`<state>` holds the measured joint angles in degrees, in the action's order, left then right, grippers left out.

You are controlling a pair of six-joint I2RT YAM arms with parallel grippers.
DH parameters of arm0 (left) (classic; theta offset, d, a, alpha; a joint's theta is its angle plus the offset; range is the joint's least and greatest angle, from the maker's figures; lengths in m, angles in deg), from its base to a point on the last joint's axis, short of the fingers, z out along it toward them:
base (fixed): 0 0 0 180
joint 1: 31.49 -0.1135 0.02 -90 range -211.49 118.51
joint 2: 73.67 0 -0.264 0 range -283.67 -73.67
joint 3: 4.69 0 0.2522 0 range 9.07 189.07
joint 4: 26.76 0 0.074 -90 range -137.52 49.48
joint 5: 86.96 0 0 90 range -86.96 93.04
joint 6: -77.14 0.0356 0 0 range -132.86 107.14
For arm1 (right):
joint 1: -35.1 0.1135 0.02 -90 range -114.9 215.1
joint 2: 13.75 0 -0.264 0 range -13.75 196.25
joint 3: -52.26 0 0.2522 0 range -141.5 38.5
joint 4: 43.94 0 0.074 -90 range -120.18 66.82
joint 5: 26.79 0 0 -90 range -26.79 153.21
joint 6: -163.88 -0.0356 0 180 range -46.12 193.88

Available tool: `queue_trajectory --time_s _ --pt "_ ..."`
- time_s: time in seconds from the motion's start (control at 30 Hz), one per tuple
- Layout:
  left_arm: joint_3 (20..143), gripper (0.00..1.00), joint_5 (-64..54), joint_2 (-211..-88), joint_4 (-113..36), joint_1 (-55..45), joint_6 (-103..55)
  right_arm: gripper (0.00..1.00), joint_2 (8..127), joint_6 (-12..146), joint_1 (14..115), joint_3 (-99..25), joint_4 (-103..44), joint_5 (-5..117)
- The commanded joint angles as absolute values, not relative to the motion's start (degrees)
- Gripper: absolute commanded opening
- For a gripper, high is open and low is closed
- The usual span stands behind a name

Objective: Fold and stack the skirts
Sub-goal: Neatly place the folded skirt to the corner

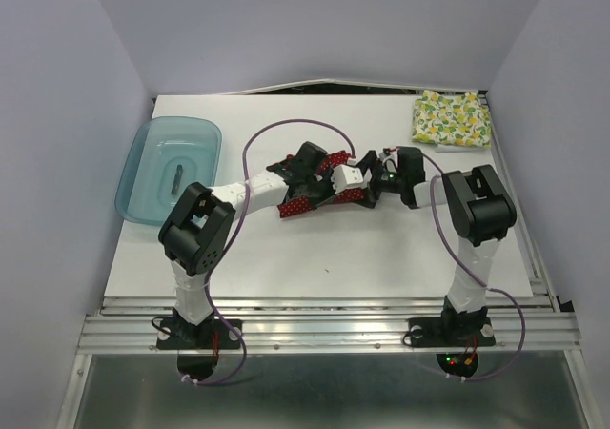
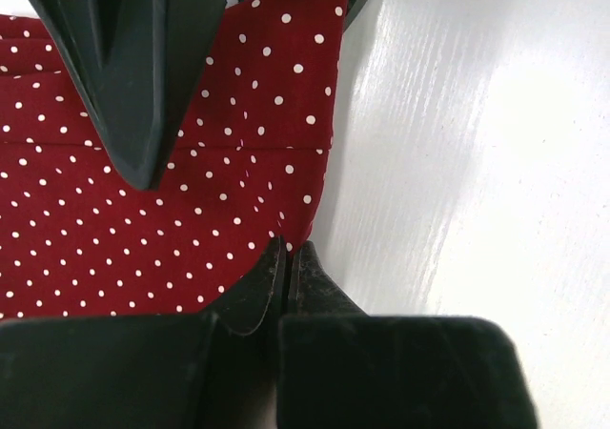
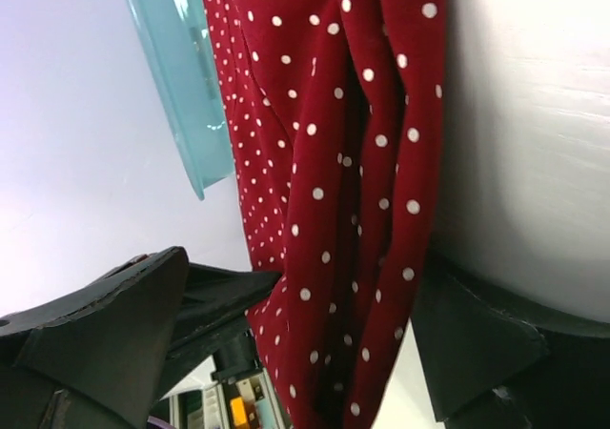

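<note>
- At the middle of the white table (image 1: 381,248) lies the crumpled dark red skirt with tiny white polka dots (image 1: 303,203).
- At its edge, the left gripper (image 2: 284,253) has its fingers pressed together; a pinch on the cloth is unclear.
- Around bunched red cloth, the right gripper (image 3: 305,267) stands spread wide.
- Far right: the folded cream fruit-print skirt (image 1: 451,117).
- Left: the translucent blue plastic tray (image 1: 143,176).
</note>
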<state>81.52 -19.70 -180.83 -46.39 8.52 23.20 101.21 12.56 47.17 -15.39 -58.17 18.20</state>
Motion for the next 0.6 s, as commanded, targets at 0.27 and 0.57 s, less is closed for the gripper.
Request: queue_trajectory --time_s 0.27,0.57 --pt "83.78 0.00 -22.63 -179.67 -46.32 8.32 23.44 0.73 110.44 9.37 48.55 -16.17 -63.32 18.21" --pt "83.69 0.00 -22.45 -180.55 -46.32 8.32 23.53 0.43 112.29 9.19 49.07 -16.96 -64.46 17.68"
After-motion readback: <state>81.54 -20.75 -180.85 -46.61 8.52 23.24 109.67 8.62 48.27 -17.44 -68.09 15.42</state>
